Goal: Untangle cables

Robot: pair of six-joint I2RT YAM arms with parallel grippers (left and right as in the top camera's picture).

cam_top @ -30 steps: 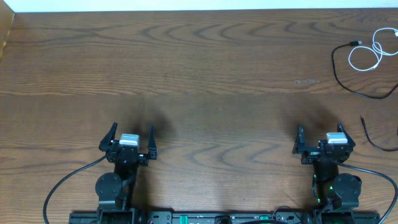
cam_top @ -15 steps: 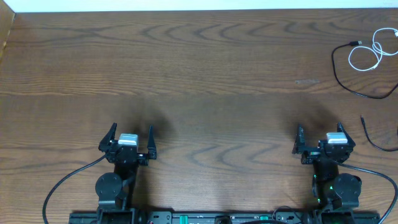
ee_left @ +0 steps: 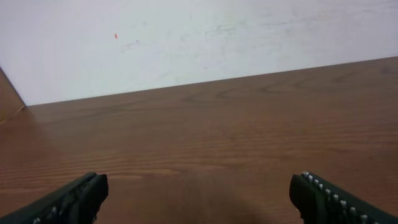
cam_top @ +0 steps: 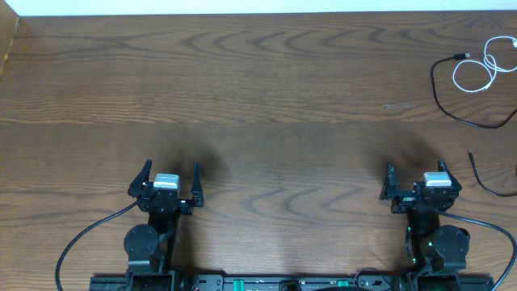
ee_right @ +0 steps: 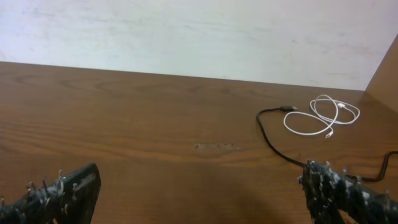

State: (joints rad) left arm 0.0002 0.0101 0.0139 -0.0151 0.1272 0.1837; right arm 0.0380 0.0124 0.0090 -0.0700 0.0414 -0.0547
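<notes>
A white cable lies coiled loosely at the table's far right corner, and also shows in the right wrist view. A black cable curves beside it, its plug near the white coil; in the right wrist view it runs toward the right finger. Another black cord end lies at the right edge. My left gripper is open and empty at the front left, far from the cables. My right gripper is open and empty at the front right, well short of the cables.
The wooden table stretches back to a white wall. A wooden side panel stands at the far left corner. The arms' own thick black wires trail at the front edge.
</notes>
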